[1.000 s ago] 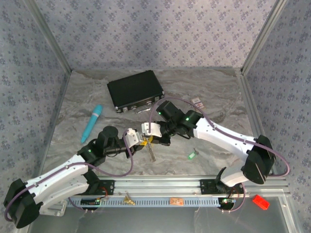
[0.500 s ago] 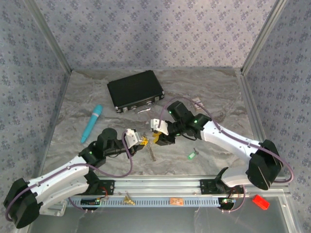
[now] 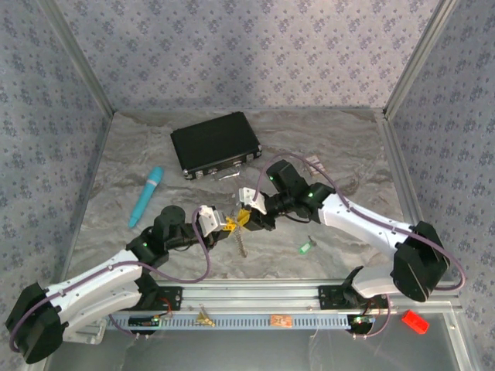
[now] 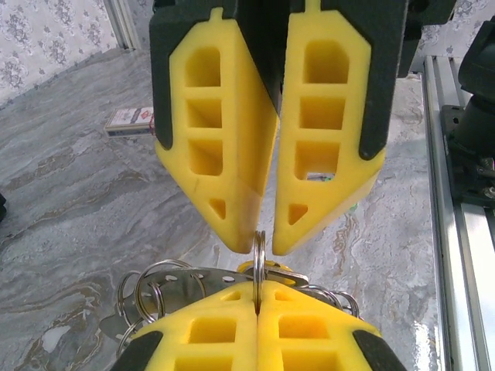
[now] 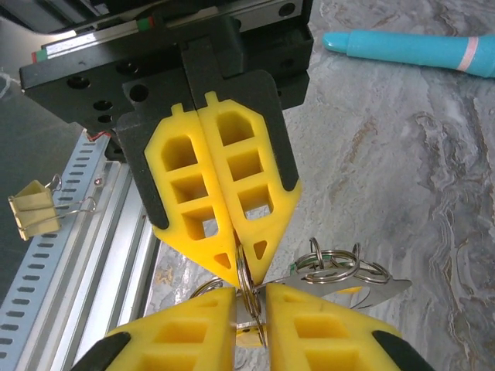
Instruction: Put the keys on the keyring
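A: Taking the black case [image 3: 215, 145] as the mark, where are the two claws?

B: Both are on the side of the case nearest the arm bases, a little right of its middle; the left claw [image 3: 230, 226] and the right claw [image 3: 244, 218] meet tip to tip above the desk [image 3: 348, 147].

A: And the keyring?

B: Right between them. The keyring [image 4: 258, 249] stands edge-on in the left wrist view, and the left claw is pressed together on its lower part, with no gap showing. More rings [image 4: 155, 280] bunch just beside it; in the right wrist view a flat silvery blade [image 5: 371, 287] lies against that bunch (its head is hidden, so I cannot say what it belongs to).

A: Is the right claw gripping too?

B: Not that I can see; its jaws are narrowly spread and straddle the upper part of the ring, with a sliver of space on either side.

A: Any keys lying loose?

B: One green-headed key [image 3: 306, 247] lies flat on the desk, nearer the bases than the case and well to its right, apart from both claws.

A: What else is around the case?

B: A teal stick [image 3: 147, 195] lies to its left, angled toward the bases; a small card [image 3: 314, 163] lies to its right, near but not touching.
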